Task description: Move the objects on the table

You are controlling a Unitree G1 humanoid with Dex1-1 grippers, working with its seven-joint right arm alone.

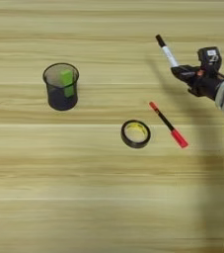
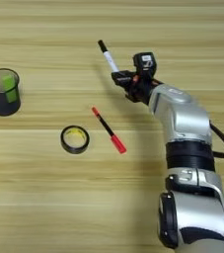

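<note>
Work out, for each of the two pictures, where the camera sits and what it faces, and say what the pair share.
Left eye view: on the robot's head, looking down at the table; shows only the right gripper and wrist.
Right eye view: same head, reaching further right; shows the whole silver forearm.
Shared: white marker in the gripper, red marker, tape ring, mesh cup.
</note>
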